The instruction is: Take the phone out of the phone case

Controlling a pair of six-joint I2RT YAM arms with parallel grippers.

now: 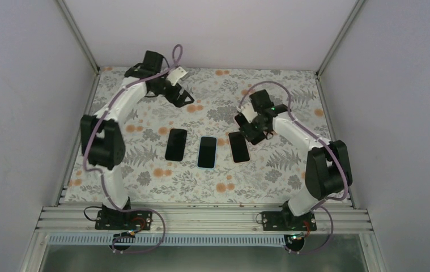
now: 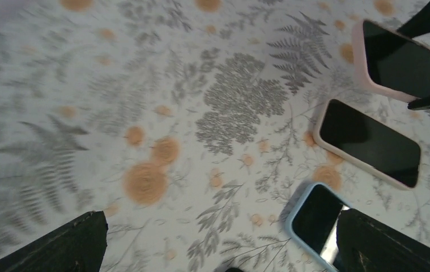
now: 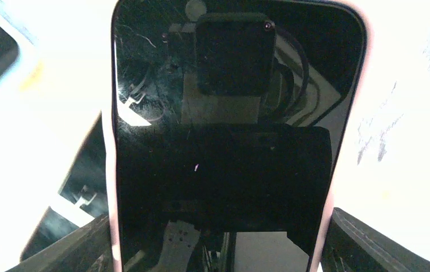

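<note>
Top external view: above the floral table (image 1: 144, 170), a phone (image 1: 239, 147) is held face up beside a row of three other phones (image 1: 207, 152). Its dark glass is scratched and reflective, and it sits in a pale pink phone case (image 2: 358, 54). The right tool (image 1: 252, 134) straddles its upper end with its fingers (image 3: 76, 249) against both case edges, clamping it. The left tool (image 1: 182, 97), fingers apart, hangs at upper left.

Floral cloth (image 1: 212, 107) covers the table, ferns and orange blooms all over. Dead centre, the centre phone (image 1: 207, 152) lies screen-up. A second phone (image 1: 175, 144) sits at its 9 o'clock, just beside, not touching. Pale walls (image 1: 20, 85) stand at 9, 12 and 3, with an aluminium rail (image 1: 201, 218) along 6.
</note>
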